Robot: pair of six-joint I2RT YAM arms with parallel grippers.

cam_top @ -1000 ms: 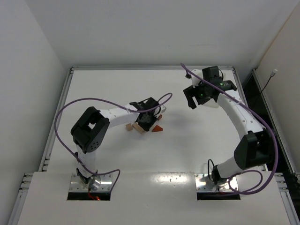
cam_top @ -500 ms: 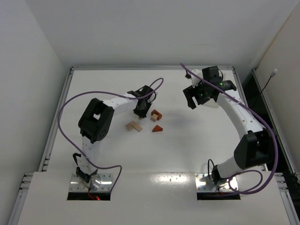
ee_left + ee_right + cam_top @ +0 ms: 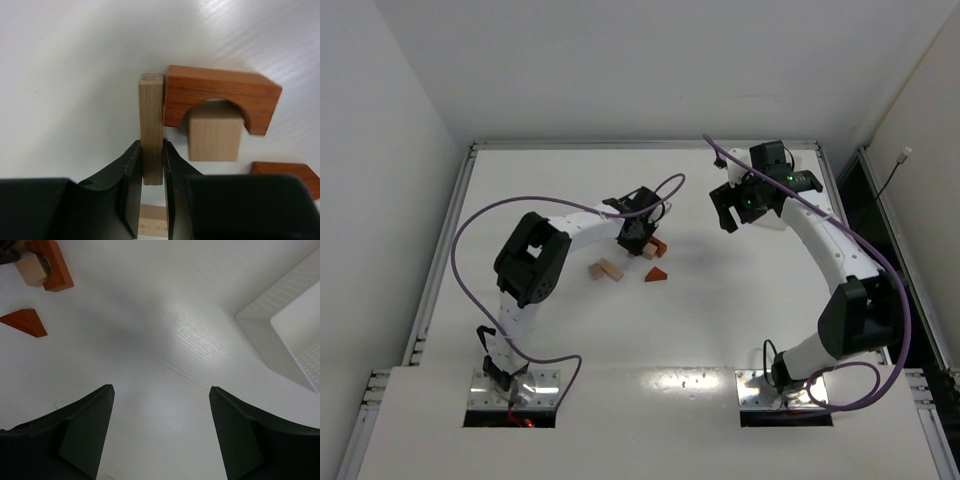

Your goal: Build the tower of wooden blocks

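My left gripper is shut on a slim tan block, which points straight out from the fingers. The block's far end sits right beside the left leg of a reddish-brown arch block; whether they touch I cannot tell. A tan cube fills the arch's opening. From above, my left gripper hovers just left of the arch. A reddish wedge and loose tan blocks lie nearer the bases. My right gripper is open and holds nothing, off to the right.
A white tray lies to the right of the right gripper, partly under the right arm in the top view. Raised rails edge the table. The left arm's purple cable loops over the left half.
My left gripper carried its tan block toward the back, to the arch. The right arm has not moved.
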